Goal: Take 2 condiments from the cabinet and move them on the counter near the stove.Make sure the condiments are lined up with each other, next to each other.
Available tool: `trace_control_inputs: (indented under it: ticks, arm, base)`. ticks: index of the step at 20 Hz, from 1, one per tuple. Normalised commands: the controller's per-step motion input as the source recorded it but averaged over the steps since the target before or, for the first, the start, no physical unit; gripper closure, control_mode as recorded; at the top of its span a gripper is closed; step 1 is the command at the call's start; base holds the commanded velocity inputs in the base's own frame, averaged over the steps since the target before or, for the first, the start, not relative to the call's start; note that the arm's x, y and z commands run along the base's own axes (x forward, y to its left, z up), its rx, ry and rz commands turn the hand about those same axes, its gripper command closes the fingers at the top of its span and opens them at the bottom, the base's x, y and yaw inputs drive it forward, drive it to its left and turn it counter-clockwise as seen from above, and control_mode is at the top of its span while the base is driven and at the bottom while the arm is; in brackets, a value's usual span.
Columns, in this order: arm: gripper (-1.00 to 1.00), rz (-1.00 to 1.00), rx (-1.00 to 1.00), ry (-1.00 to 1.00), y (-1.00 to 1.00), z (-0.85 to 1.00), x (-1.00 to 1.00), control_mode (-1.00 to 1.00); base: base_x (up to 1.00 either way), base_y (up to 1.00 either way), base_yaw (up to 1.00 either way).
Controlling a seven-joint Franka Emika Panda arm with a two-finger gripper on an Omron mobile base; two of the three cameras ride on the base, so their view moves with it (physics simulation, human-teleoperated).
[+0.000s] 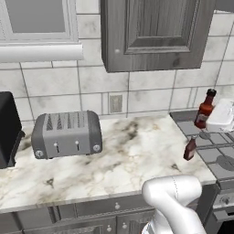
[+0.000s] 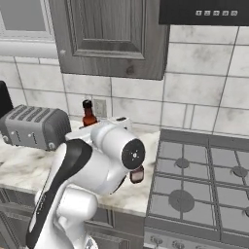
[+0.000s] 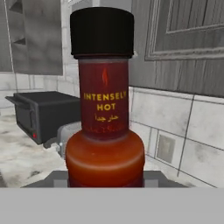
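The grey wood-grain cabinet (image 1: 155, 34) hangs on the tiled wall above the counter (image 1: 114, 155), and its door is closed. The white marble-look counter runs from the left side to the stove (image 2: 204, 180), which joins its right edge. On the counter near its left end stands a black toaster oven (image 1: 8, 130), and beside it, at the back edge, a silver toaster (image 1: 67, 134). My gripper (image 1: 220, 116) is above the right part of the counter, left of the stove. My fingers are closed around the red bottle with black cap (image 3: 104, 113), which stands upright in them; in the hand view I read "INTENSELY HOT" on its label. Whether its bottom touches the surface I cannot tell. The dark red-brown bottle (image 1: 190, 148) stands upright on the counter at its right edge, just beside the stove and farther back than the bottle I hold.
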Motion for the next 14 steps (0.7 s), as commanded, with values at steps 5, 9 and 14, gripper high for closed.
trace_control_inputs:
  ticks: [5, 9, 14]
  arm:
    - [1.0, 0.08, 0.0, -0.01, -0.36, -0.58, 0.03, -1.0]
    - [1.0, 0.06, 0.0, -0.09, -0.29, -0.49, 0.0, -1.0]
    - [1.0, 0.01, 0.0, -0.05, -0.34, -0.47, 0.0, -1.0]
  base:
    - [0.0, 0.0, 0.0]
    - [0.0, 0.0, 0.0]
    - [0.0, 0.0, 0.0]
